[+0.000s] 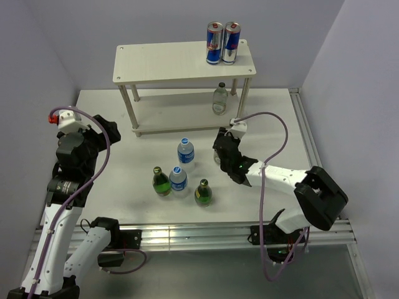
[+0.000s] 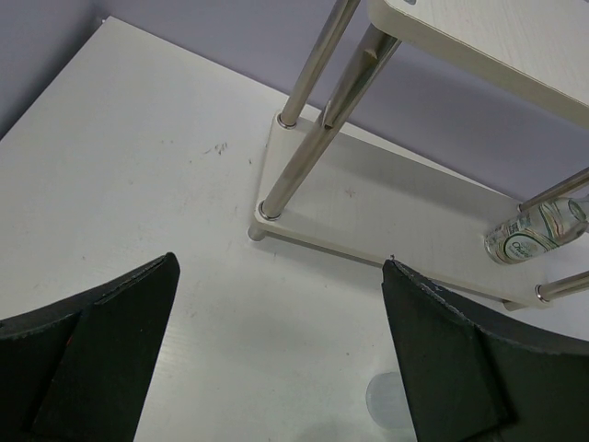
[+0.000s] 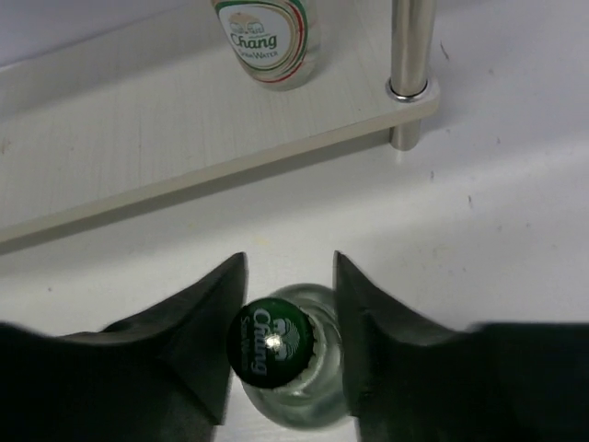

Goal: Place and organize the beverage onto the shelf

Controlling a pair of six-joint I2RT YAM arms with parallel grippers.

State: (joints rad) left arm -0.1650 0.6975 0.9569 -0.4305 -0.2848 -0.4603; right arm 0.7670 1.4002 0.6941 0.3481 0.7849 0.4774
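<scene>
In the right wrist view, the right hand [image 3: 290,274] straddles the neck of a clear Chang bottle [image 3: 308,405] standing upright on the desk [image 3: 497,212]. Its two fingers [image 3: 198,322] are closing in on the glass just under the green cap [image 3: 267,341], not yet gripping it. Just beyond lies the front edge of the shelf [image 3: 166,129]. A second Chang Water bottle [image 3: 267,41] stands on the shelf's lower board beside the right front leg [image 3: 408,46].

From the top external camera, that hand is held above the desk just before the shelf's right end, hiding most of its bottle. Two blue-labelled bottles [image 1: 186,151] and two green bottles [image 1: 161,181] stand in a loose cluster to its left, apart from it, at mid-desk. Two blue-and-silver cans [image 1: 222,43] stand on the top board, touching each other. The left hand [image 1: 106,128] hangs near the shelf's left end, well apart from every bottle.

The left wrist view shows the left hand's fingers [image 2: 101,359] spread wide open above the desk. The shelf's left end lies ahead, and the shelved bottle is far off at the right.
</scene>
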